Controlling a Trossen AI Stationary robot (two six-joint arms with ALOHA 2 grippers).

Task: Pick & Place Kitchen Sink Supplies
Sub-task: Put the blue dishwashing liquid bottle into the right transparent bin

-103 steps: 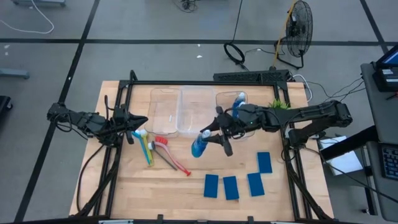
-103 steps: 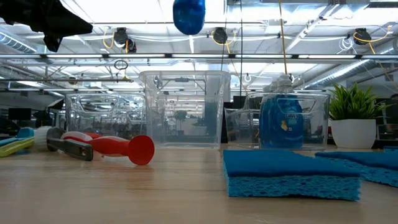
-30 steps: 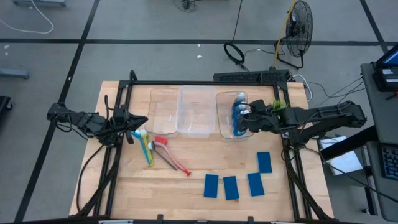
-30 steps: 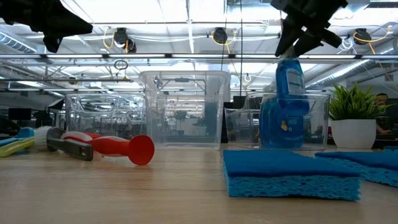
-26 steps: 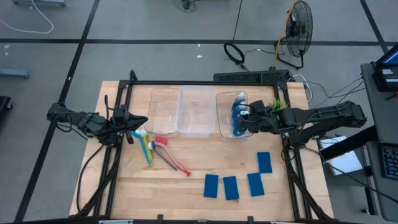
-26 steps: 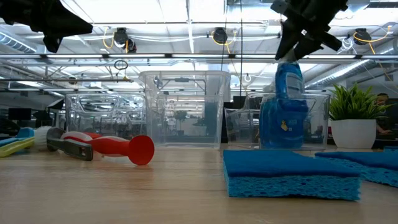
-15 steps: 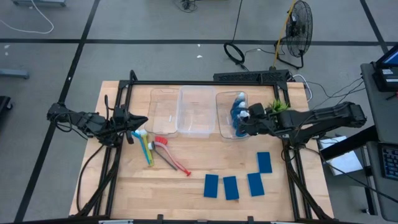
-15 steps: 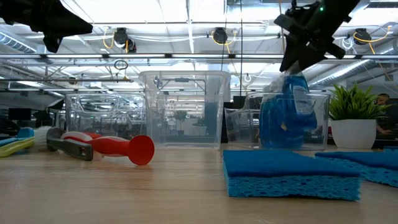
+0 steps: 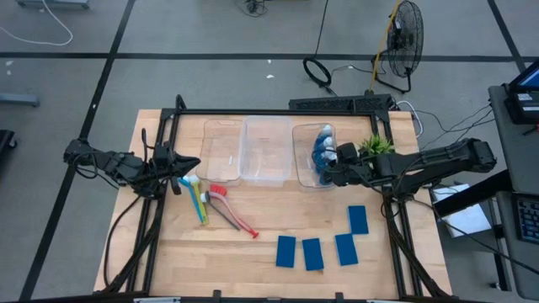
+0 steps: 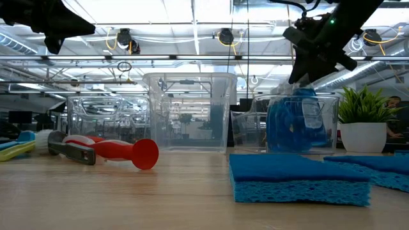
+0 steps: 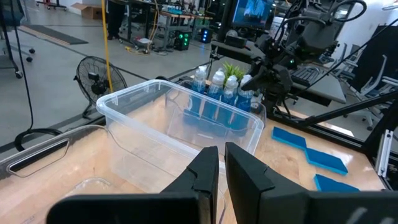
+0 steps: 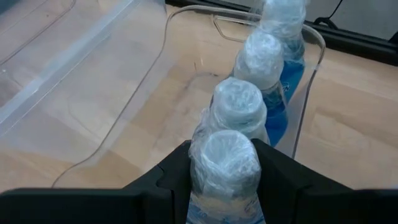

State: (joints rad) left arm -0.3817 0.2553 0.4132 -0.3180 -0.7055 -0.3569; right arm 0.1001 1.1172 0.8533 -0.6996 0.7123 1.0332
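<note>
Four blue-and-white bottles (image 12: 261, 74) stand in a row inside the rightmost clear bin (image 9: 308, 156), at the far right of the wooden table (image 9: 253, 252). The right gripper (image 12: 227, 168) is over that bin, its two dark fingers (image 12: 177, 171) clasped on the wrapped cap of the nearest bottle (image 12: 225, 158); from table height that bottle's blue body shows through the bin wall, below the gripper (image 10: 307, 64).

Two more clear bins (image 9: 248, 151) sit beside it in a line along the table's far edge. A small potted plant (image 9: 376, 145) stands just right of the bottle bin. Four flat blue sponges (image 9: 322, 244) lie loose on the near right part of the wood, three in a row and one a little farther back. The dish brushes (image 9: 215, 204), red, yellow-green and light blue, lie together on the left part of the table.

The left gripper (image 9: 187, 163) hangs near those brushes with its fingers closed on nothing.

The table stands on a grey floor marked with dark lines; a floor fan (image 9: 404, 34) and coiled cables lie behind it. Beyond is a large workshop with ceiling lights, desks and monitors.
</note>
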